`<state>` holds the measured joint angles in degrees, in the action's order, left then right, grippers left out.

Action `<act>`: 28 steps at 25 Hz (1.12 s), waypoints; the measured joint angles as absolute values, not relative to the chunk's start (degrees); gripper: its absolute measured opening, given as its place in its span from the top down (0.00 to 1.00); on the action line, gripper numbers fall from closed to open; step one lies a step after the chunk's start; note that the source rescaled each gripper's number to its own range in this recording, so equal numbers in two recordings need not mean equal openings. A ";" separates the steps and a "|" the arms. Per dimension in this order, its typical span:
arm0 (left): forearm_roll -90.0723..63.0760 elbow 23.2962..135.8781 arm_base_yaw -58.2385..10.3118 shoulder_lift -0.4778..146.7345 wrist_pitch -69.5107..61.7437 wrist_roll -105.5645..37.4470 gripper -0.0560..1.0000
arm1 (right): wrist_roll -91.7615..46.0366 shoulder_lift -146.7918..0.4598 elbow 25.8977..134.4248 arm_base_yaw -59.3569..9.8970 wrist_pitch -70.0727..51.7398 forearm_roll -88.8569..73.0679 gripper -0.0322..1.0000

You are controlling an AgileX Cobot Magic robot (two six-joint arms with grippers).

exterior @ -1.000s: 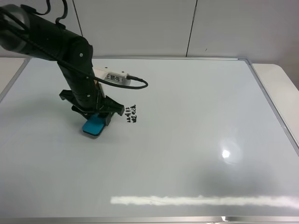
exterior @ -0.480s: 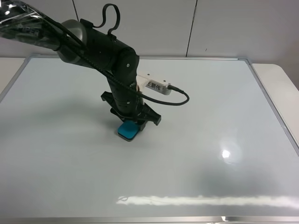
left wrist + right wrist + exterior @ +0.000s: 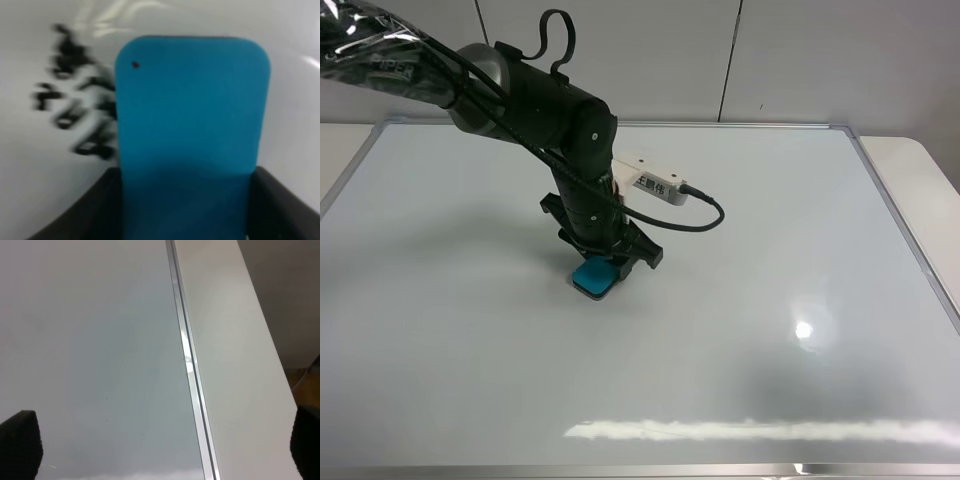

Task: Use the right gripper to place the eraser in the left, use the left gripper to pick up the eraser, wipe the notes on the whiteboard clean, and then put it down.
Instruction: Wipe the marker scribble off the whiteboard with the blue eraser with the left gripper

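Eraser (image 3: pixel 592 278), clamped in left tool (image 3: pixel 608 256), rests on whiteboard (image 3: pixel 770 250) against notes (image 3: pixel 75 110).

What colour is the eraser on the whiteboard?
The eraser is teal-blue; the left wrist view shows it best.

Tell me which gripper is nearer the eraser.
Left. The left gripper clamps the eraser between its fingers, pressed on the whiteboard; the right gripper hangs open over the whiteboard's frame edge, with no eraser in its view.
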<state>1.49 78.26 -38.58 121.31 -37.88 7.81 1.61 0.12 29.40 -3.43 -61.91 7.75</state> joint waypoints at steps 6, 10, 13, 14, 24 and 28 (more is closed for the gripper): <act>-1.00 78.85 -32.23 121.93 -37.48 1.16 0.94 | 1.61 0.12 29.40 -3.43 -61.91 7.75 0.00; -1.31 79.03 -28.05 121.93 -37.34 -1.21 0.94 | 1.61 0.12 29.40 -3.43 -61.91 7.75 0.00; -1.42 79.02 -26.09 121.93 -37.34 -1.99 0.94 | 1.61 0.12 29.40 -3.43 -61.91 7.75 0.00; -1.65 79.02 -25.80 121.93 -37.39 -2.12 0.94 | 1.61 0.12 29.40 -3.43 -61.91 7.75 0.00; -5.78 79.02 -32.87 122.40 -37.16 -3.68 0.94 | 1.61 0.12 29.40 -3.43 -61.91 7.75 0.00; -11.34 79.13 -38.19 122.93 -35.81 -3.74 0.94 | 1.61 0.12 29.40 -3.43 -61.91 7.75 0.00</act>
<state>-11.34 79.13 -38.19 122.93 -35.81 -3.74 1.61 0.12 29.40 -3.43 -61.91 7.75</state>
